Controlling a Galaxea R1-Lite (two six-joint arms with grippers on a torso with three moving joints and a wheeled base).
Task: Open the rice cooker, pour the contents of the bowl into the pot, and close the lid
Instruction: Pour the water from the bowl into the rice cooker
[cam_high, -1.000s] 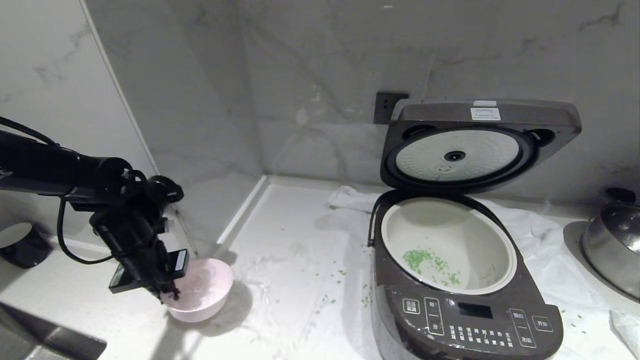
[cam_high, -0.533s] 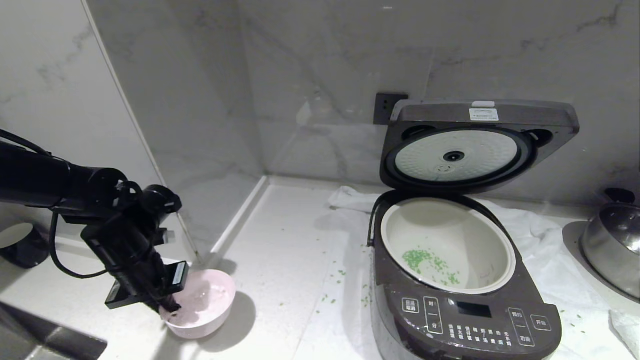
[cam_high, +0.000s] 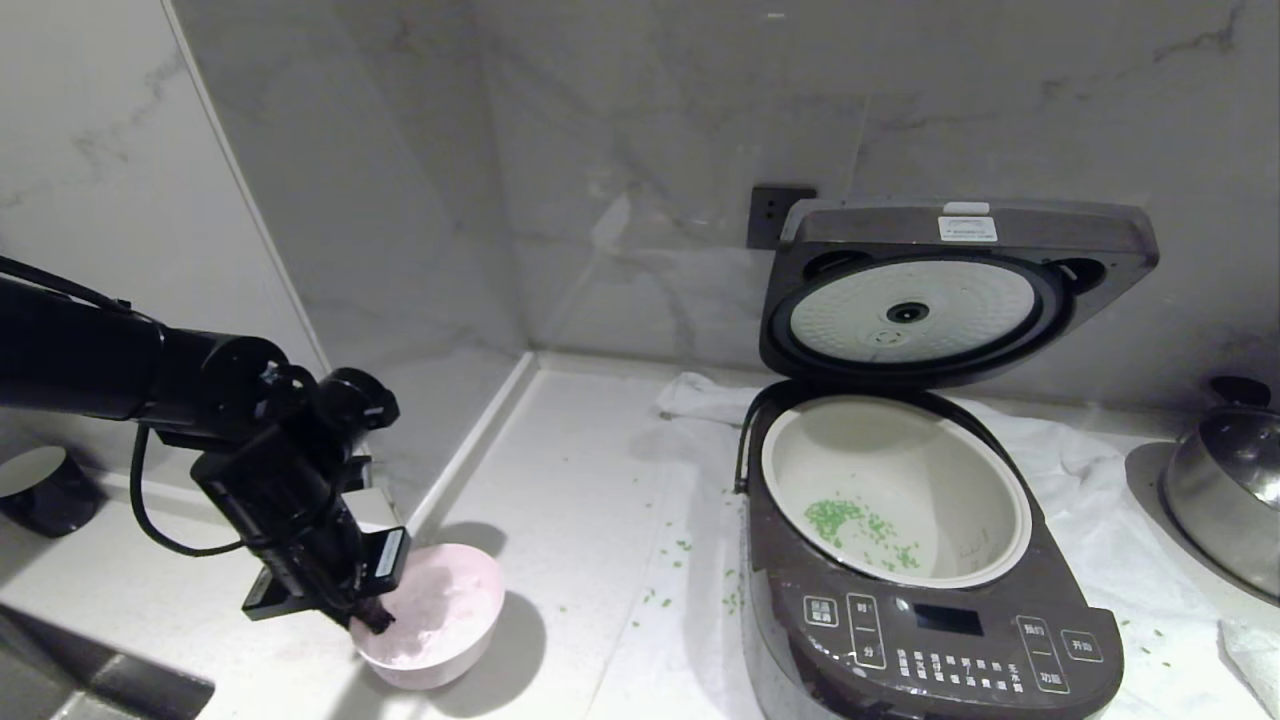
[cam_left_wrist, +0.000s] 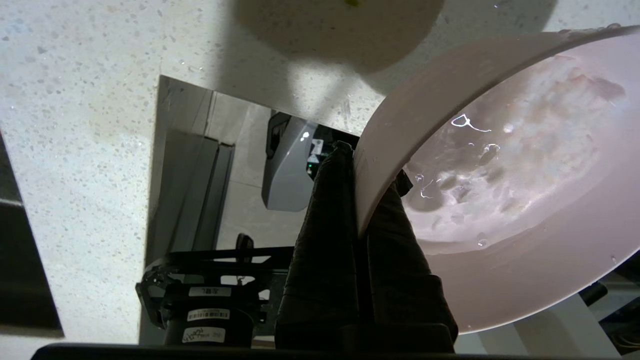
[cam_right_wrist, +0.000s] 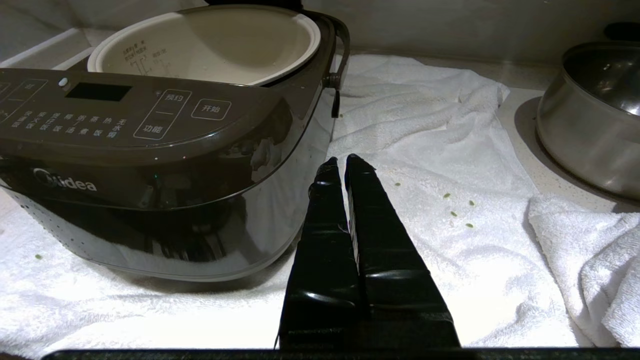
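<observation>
The pale pink bowl (cam_high: 445, 615) is at the counter's near left, its whitish inside wet (cam_left_wrist: 505, 195). My left gripper (cam_high: 374, 617) (cam_left_wrist: 368, 169) is shut on the bowl's near rim, one finger inside and one outside. I cannot tell whether the bowl rests on the counter. To the right, the dark rice cooker (cam_high: 930, 645) stands with its lid (cam_high: 960, 290) swung up. The cream pot (cam_high: 985, 560) holds a scatter of green grains (cam_high: 858, 523). My right gripper (cam_right_wrist: 345, 160) is shut and empty, parked low beside the cooker (cam_right_wrist: 150, 165) over the towel.
A white towel (cam_high: 1080, 470) (cam_right_wrist: 450, 150) lies under and right of the cooker. A shiny steel pan (cam_high: 1225, 490) (cam_right_wrist: 590, 110) sits far right, a small black cup (cam_high: 40, 490) far left. Green grains (cam_high: 680, 560) dot the counter. The counter's front edge runs close in front of the bowl.
My left gripper has carried the bowl a little to the right, toward the cooker, and nearer the counter's front. The cooker and the right arm have not moved.
</observation>
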